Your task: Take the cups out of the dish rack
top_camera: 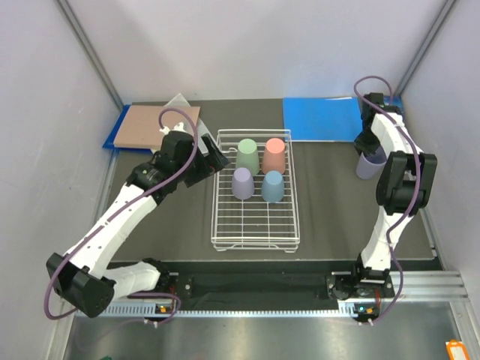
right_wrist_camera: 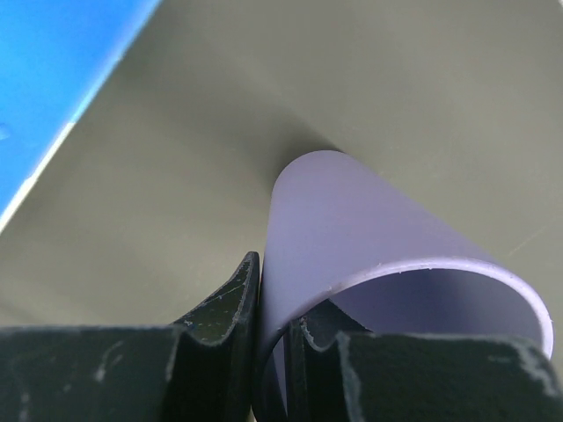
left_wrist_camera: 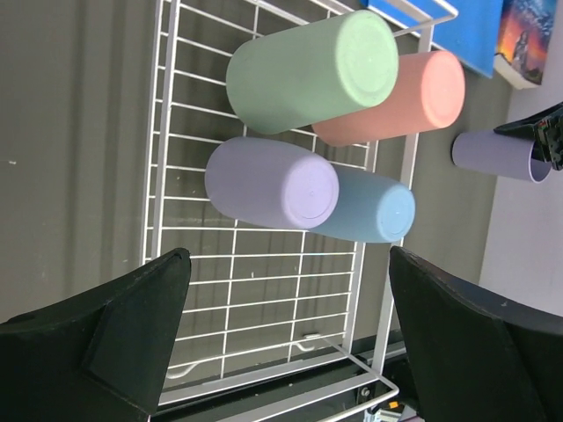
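Top view
left gripper [top_camera: 217, 159]: jaws spread, holding nothing, just off the left rim of the rack [top_camera: 255, 244].
cups in rack: four, mouth down, in a tight square in the rack's far half. The green cup [top_camera: 247, 155] and purple cup [top_camera: 242, 183] are nearest this gripper; the pink cup [top_camera: 274, 155] and blue cup [top_camera: 272, 187] are beyond them.
right gripper [top_camera: 369, 142]: pointing down at a second purple cup [top_camera: 369, 163], mouth up, well to the right of the rack.
folder [top_camera: 322, 118]: blue, lying flat just to the left of the right gripper.
board [top_camera: 154, 126]: brown, just behind the left gripper.

Left wrist view
left gripper [left_wrist_camera: 290, 334]: jaws wide apart, with bare rack [left_wrist_camera: 154, 176] wire between them.
cups ahead: the purple cup [left_wrist_camera: 268, 183] and blue cup [left_wrist_camera: 374, 209] are closest; the green cup [left_wrist_camera: 308, 75] and pink cup [left_wrist_camera: 413, 101] are beyond, each touching its neighbours.
past the rack: the second purple cup [left_wrist_camera: 493, 156] stands on the table [left_wrist_camera: 70, 132].
writing: a printed cover beside the folder [left_wrist_camera: 457, 31] is too blurred to read.

Right wrist view
right gripper [right_wrist_camera: 273, 343]: pinched onto the rim of the second purple cup [right_wrist_camera: 369, 229], one jaw outside the wall and one inside.
cup: hangs straight ahead of the jaws; I cannot tell whether its base touches the table [right_wrist_camera: 176, 220].
folder [right_wrist_camera: 53, 79]: off to the left.
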You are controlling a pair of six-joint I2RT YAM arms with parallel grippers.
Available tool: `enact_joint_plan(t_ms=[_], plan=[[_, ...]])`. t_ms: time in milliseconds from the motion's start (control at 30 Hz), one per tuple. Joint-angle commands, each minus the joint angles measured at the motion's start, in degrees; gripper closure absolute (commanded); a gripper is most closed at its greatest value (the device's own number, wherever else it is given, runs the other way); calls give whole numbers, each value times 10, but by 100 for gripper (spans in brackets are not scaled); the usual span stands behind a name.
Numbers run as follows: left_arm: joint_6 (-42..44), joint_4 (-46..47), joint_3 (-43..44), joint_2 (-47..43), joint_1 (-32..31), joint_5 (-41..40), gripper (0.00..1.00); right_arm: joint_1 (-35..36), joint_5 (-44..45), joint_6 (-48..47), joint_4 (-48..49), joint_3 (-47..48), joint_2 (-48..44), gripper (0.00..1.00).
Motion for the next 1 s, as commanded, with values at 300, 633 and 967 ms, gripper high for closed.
enact_joint_plan(t_ms=[300, 633, 967], plan=[[14, 10, 2, 23, 0, -19, 1, -3, -19, -25, 3, 62, 54, 82], [19, 6, 13, 31, -1, -20, 1, -1, -27, -33, -3, 75, -20, 58], [69, -1, 33, 21, -9, -45, 1, 32, -91, -33, -14, 197, -148, 19]])
